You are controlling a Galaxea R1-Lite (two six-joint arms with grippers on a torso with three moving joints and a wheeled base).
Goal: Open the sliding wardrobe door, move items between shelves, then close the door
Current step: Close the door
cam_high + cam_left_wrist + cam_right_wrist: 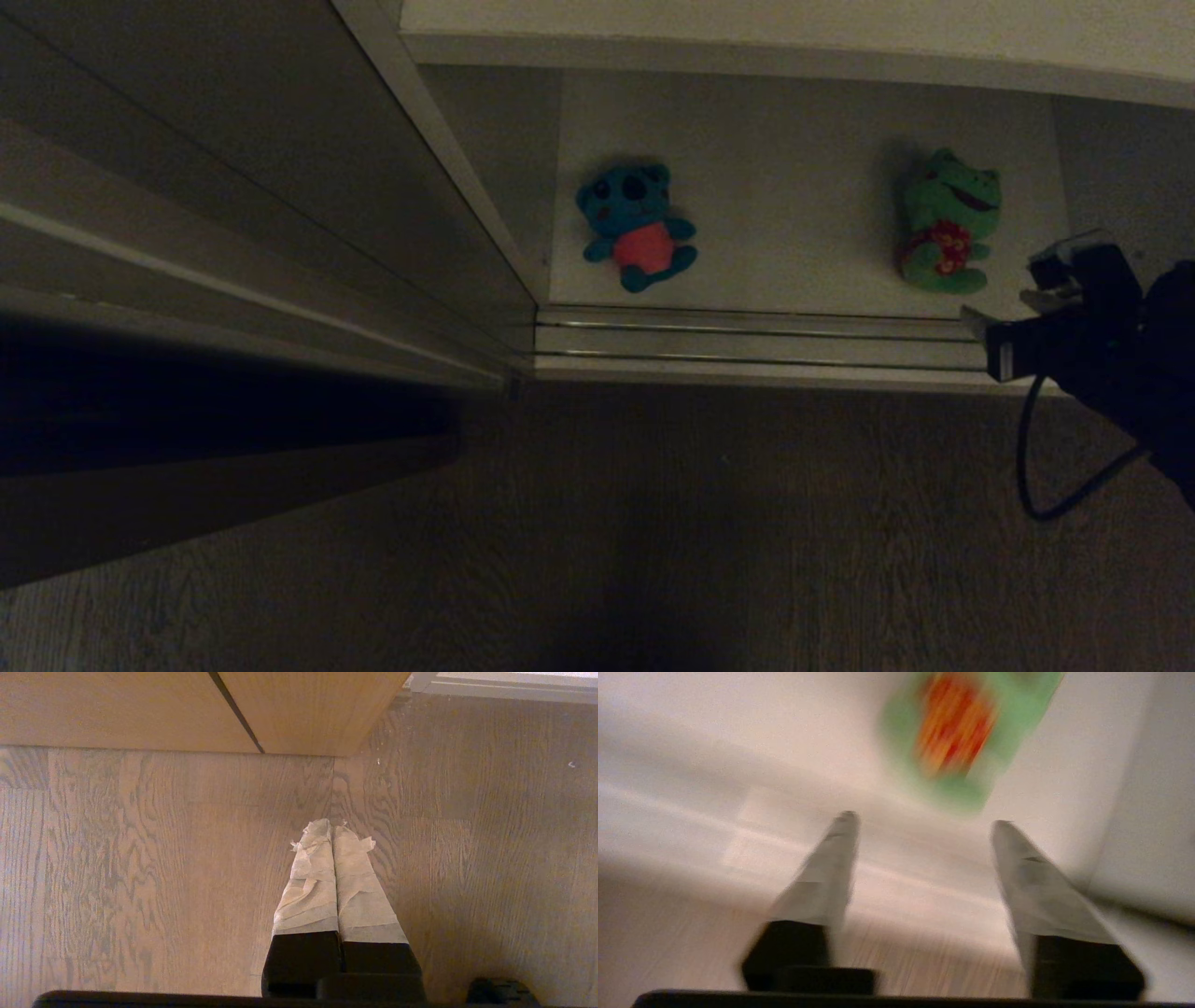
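Right tool (920, 821) at the wardrobe's lower shelf (794, 187), door (233, 187) slid aside.

The frog (948, 224) is seen on the shelf just ahead of the right tool, whose jaws are spread wide and empty. The bear (637, 227) lies well apart, leftward. The left tool (332, 833), pressed shut, is parked over the floor (140, 858); the right arm is judged nearer.

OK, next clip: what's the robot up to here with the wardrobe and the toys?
The sliding wardrobe door is pushed aside to the left, exposing a white shelf. Two plush toys lie on it, apart: a teal-blue bear and a green frog. The right gripper hangs just outside the shelf's front edge near the frog, jaws apart and holding nothing. The left gripper is parked over the wooden floor, jaws shut and empty.
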